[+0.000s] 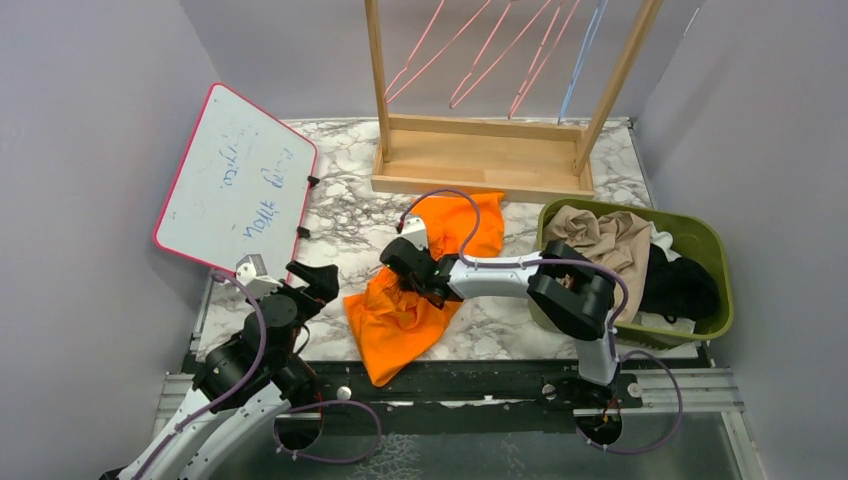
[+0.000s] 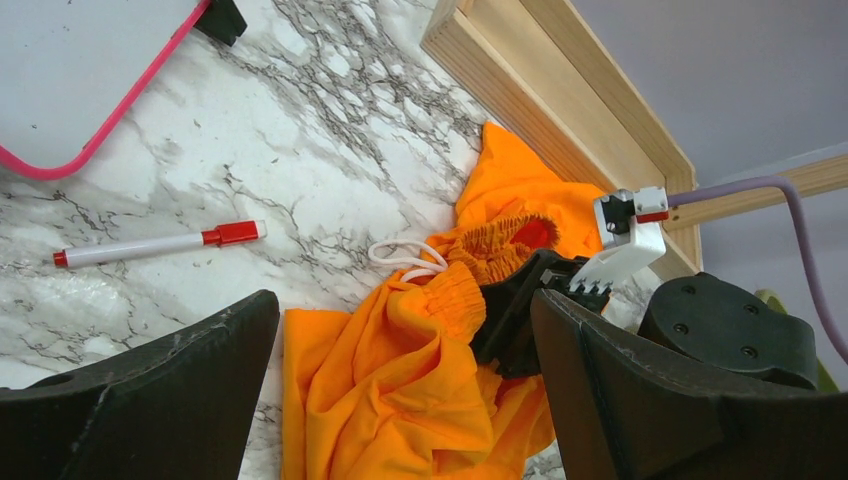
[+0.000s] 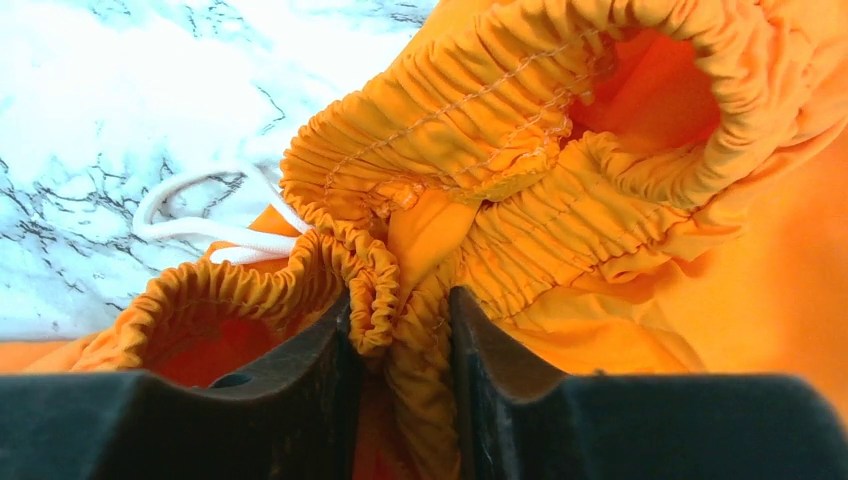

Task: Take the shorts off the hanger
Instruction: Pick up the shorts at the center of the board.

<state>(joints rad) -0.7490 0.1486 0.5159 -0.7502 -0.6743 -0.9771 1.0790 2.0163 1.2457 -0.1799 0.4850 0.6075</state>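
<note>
The orange shorts (image 1: 410, 305) lie crumpled on the marble table in front of the wooden rack. My right gripper (image 1: 408, 272) is down on them, shut on the gathered elastic waistband (image 3: 400, 310), which bunches between its two black fingers. A white drawstring (image 3: 200, 228) loops out beside the waist. My left gripper (image 1: 315, 280) hovers open at the left of the shorts (image 2: 400, 390), nothing between its fingers. Pink hangers (image 1: 470, 50) and a blue one (image 1: 582, 55) hang bare on the rack. Tan shorts (image 1: 600, 235), black shorts (image 1: 682, 285) and a bit of white fabric (image 1: 664, 240) sit in the bin.
The green bin (image 1: 727, 290) stands at the right, beside my right arm. The wooden rack base (image 1: 480, 165) crosses the back of the table. A pink-rimmed whiteboard (image 1: 235, 180) leans at the left, and a red-capped marker (image 2: 160, 245) lies near it.
</note>
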